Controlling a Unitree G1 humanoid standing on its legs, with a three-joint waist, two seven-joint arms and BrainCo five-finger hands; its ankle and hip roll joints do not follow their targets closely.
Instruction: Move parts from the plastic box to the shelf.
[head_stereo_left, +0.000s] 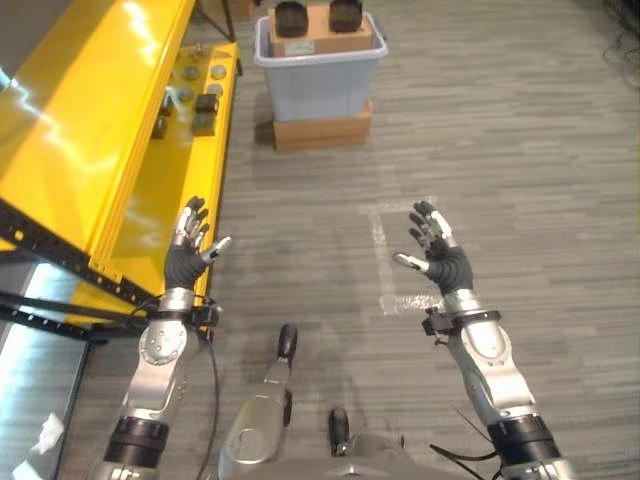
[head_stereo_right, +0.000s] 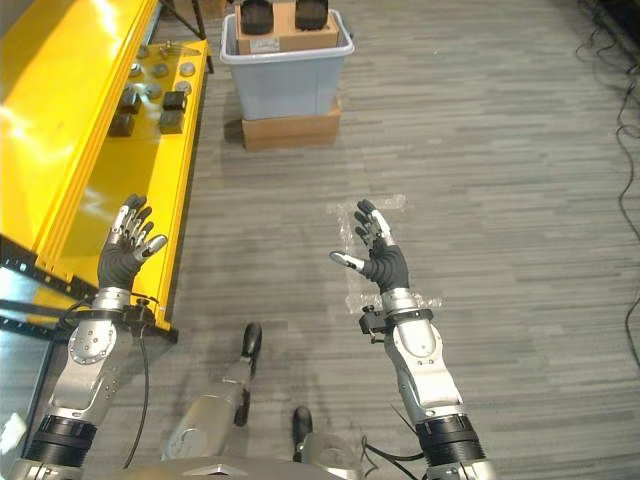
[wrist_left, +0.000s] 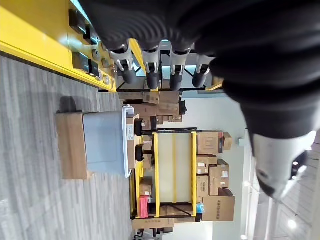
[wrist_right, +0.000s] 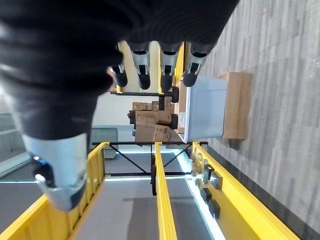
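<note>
Parts (head_stereo_left: 318, 16) sat on a cardboard insert in the grey plastic box (head_stereo_left: 320, 78), far ahead on a cardboard carton (head_stereo_left: 322, 130). Beside it, the yellow shelf (head_stereo_left: 190, 150) ran lengthwise along the left. Both the left robot hand (head_stereo_left: 187, 250) and right robot hand (head_stereo_left: 433, 250) hung spread and empty, the left by the shelf's edge, the right over bare floor (head_stereo_left: 520, 160).

The place reads as a warehouse or industrial storeroom. A long yellow steel shelf (head_stereo_left: 130, 150) on a black frame runs along the robot's left, with small dark and round metal parts (head_stereo_left: 195, 100) laid out on it. On the grey plank-pattern floor (head_stereo_left: 500, 130) stands a grey plastic box (head_stereo_left: 320, 75), resting on a flat cardboard carton (head_stereo_left: 322, 131). Farther back, the left wrist view shows another yellow rack (wrist_left: 175, 175) stacked with brown cardboard boxes (wrist_left: 216, 177).
</note>
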